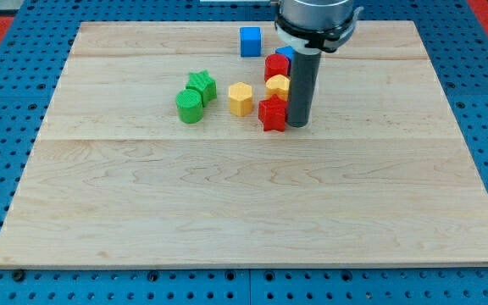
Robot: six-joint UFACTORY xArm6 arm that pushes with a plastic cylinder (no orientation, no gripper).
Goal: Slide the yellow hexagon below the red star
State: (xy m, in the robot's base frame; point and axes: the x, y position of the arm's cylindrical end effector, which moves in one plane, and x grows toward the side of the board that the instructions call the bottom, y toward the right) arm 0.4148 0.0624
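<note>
Red star touching my tip; yellow hexagon left.

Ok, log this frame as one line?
my tip: touching red star on its right | yellow hexagon: left of star, not below | step: pending

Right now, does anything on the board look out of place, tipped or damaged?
Nothing stands out. My tip rests beside the red star, on the view's right; the yellow hexagon sits upright to the star's upper left.
</note>
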